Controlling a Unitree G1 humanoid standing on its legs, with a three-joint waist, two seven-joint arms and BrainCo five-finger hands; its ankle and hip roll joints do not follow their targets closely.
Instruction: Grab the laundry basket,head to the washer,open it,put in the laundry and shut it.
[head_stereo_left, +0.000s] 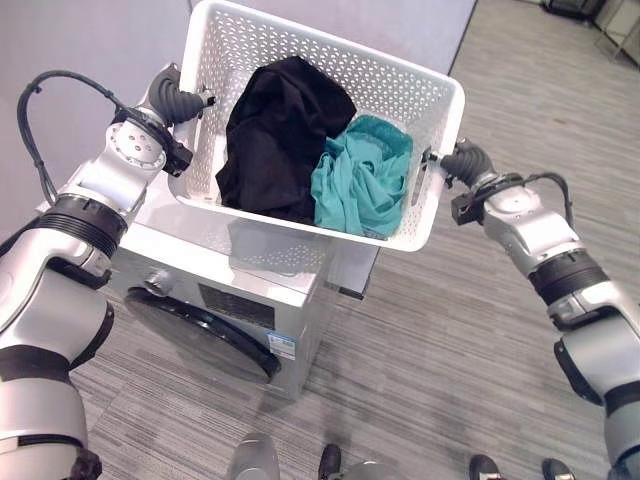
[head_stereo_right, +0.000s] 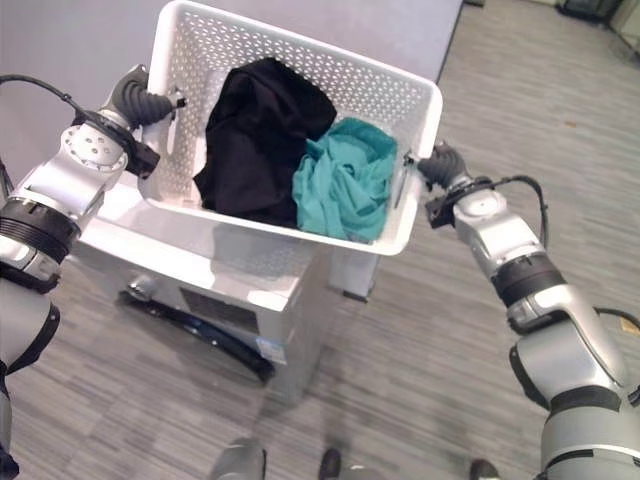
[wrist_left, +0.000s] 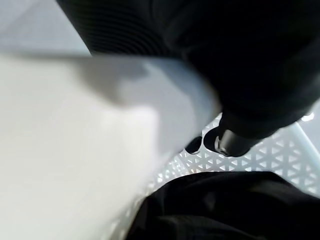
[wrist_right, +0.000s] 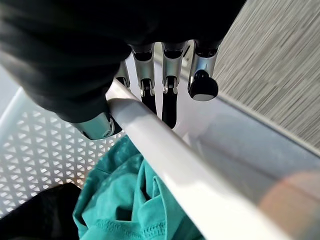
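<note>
A white perforated laundry basket (head_stereo_left: 330, 55) hangs tilted just above the white washer (head_stereo_left: 180, 238). Inside it lie a black garment (head_stereo_left: 280, 130) and a teal garment (head_stereo_left: 365, 180). My left hand (head_stereo_left: 180, 100) grips the basket's left rim, its thumb (wrist_left: 232, 142) inside the wall beside the black cloth (wrist_left: 220, 210). At the right rim (wrist_right: 165, 150) my right hand (head_stereo_left: 462, 160) is closed, fingers (wrist_right: 170, 95) curled under the edge and the thumb pressed over it above the teal cloth (wrist_right: 125, 205). The washer's dark round door (head_stereo_left: 195, 330) faces the floor side in front of me.
A grey wall (head_stereo_left: 80, 40) stands behind the washer. Striped grey floor (head_stereo_left: 450, 330) stretches out to the right of it. Dark shoes (head_stereo_left: 330, 462) of a person show at the bottom edge, with another pair (head_stereo_left: 485, 467) further right.
</note>
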